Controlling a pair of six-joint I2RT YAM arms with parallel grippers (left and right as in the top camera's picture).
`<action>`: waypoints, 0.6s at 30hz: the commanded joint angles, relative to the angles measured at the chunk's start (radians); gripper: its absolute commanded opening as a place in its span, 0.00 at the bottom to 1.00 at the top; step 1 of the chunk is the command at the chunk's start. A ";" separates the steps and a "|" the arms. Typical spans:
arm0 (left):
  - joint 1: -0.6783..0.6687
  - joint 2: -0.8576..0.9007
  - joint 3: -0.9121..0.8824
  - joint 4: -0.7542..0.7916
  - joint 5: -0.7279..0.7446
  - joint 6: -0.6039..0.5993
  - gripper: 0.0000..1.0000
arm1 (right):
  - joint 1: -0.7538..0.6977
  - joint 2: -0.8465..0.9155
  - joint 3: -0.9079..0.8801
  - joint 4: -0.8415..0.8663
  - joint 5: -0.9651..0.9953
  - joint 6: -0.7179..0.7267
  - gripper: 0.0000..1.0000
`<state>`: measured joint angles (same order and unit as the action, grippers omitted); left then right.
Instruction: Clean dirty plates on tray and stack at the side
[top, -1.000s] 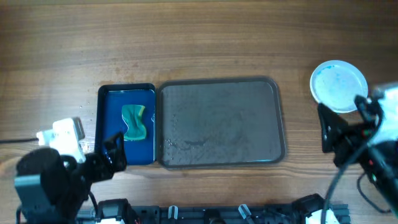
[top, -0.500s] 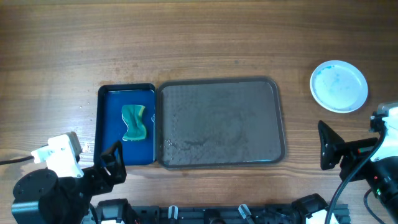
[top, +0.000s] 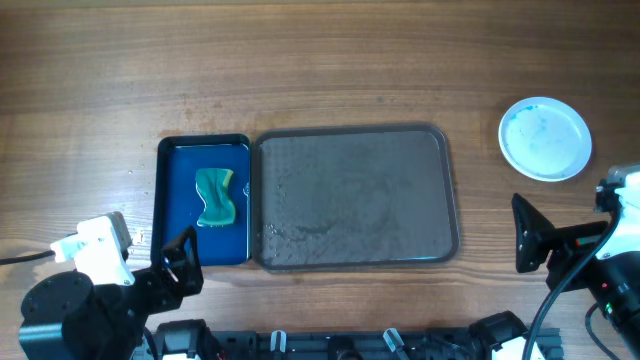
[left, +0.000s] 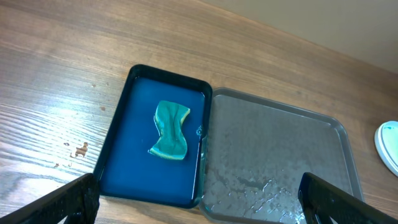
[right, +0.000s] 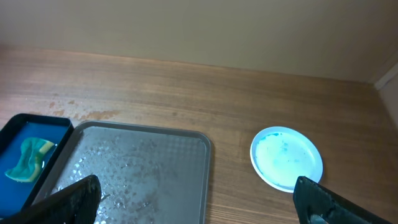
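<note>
The tray (top: 350, 200) is found bare, one plate aside; the task is judged complete. Left gripper (left: 199, 186) and right gripper (right: 196, 183) are held wide, empty.

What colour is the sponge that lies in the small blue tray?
The sponge is teal green with a yellowish edge. The left wrist view shows it best.

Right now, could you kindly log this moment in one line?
left gripper: open, empty | right gripper: open, empty | dark grey rectangular tray: wet, plateless | round white plate: on table, right of it
</note>
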<state>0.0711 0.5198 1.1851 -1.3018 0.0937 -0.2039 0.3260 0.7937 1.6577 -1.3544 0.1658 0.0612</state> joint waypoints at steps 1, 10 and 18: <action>0.003 -0.005 0.012 0.002 -0.013 -0.013 1.00 | 0.005 -0.001 -0.004 -0.002 0.021 -0.009 1.00; 0.003 -0.005 0.012 0.002 -0.013 -0.013 1.00 | 0.005 -0.001 -0.004 -0.002 0.021 -0.009 1.00; 0.003 -0.005 0.012 0.002 -0.013 -0.013 1.00 | 0.005 -0.001 -0.004 -0.002 0.021 -0.009 1.00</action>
<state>0.0711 0.5198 1.1851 -1.3022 0.0940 -0.2039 0.3260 0.7937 1.6577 -1.3548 0.1661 0.0612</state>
